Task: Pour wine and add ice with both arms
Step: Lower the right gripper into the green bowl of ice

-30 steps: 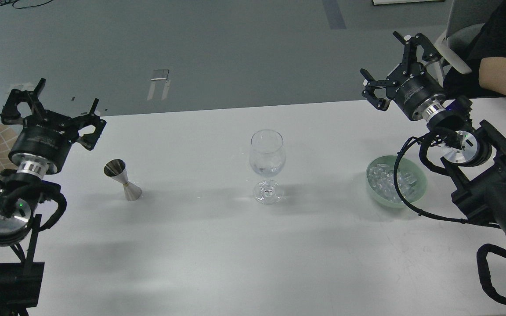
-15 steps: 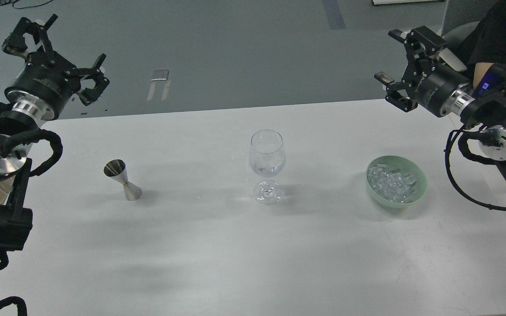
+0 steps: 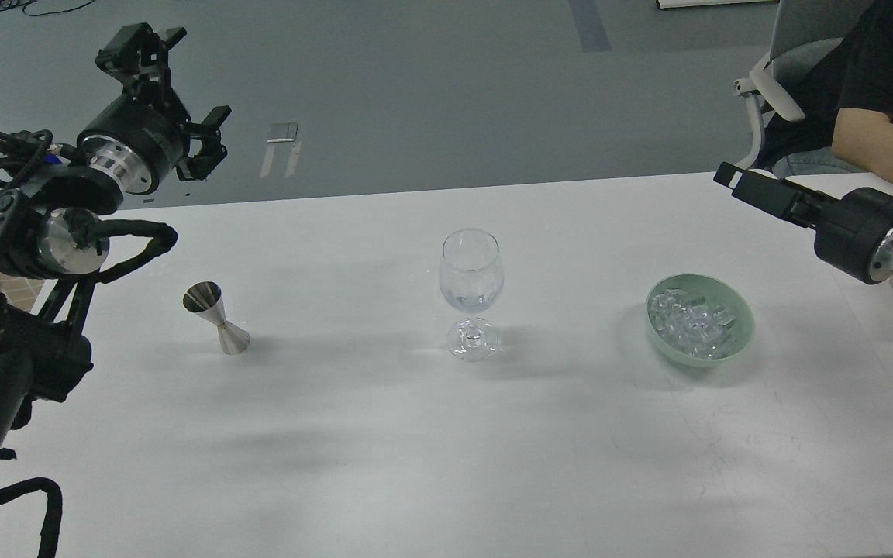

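A clear wine glass [image 3: 471, 291] stands upright at the table's middle, with no wine to be seen in its bowl. A steel jigger [image 3: 218, 318] stands to its left. A green bowl [image 3: 739, 335] to the right holds a heap of clear ice [image 3: 691, 319]. My left gripper [image 3: 175, 101] is open and empty, high beyond the table's far left edge, well above the jigger. My right gripper [image 3: 753, 190] hovers above the table's far right, up and right of the bowl. It is seen side-on, so its fingers cannot be told apart.
The white table [image 3: 415, 465] carries only these three things. A seated person's arm [image 3: 873, 139] and a chair [image 3: 772, 85] are at the far right corner, close behind my right gripper. Grey floor lies beyond the far edge.
My left gripper has risen and swung right. My right gripper has dropped, pulled back to the right and turned side-on. The glass, jigger and bowl have not moved.
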Robot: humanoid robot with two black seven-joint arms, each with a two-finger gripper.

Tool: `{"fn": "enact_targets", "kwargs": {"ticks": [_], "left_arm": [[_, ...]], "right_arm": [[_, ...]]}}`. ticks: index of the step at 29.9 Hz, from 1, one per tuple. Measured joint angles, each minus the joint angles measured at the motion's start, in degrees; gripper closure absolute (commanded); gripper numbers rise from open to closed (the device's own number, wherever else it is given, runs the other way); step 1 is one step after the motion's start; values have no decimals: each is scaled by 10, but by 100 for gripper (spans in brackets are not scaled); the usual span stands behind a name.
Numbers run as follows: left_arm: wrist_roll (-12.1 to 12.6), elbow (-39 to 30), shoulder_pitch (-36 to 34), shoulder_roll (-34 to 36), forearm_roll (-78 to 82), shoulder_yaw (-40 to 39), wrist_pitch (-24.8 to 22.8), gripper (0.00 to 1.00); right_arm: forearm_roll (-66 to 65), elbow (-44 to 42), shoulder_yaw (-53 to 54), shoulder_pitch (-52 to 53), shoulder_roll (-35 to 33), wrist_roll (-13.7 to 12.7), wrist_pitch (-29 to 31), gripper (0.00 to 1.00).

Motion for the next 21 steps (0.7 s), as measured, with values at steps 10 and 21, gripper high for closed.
{"fn": "enact_targets", "kwargs": {"ticks": [10,21], "left_arm": [[0,-2,-4,-18,5,11,-1,2],[0,-8,2,-22,6,12,-1,2]], "right_arm": [[-205,2,-1,-121,7,30,-98,3],[-215,-26,-1,-149,52,30,-105,26]]}}
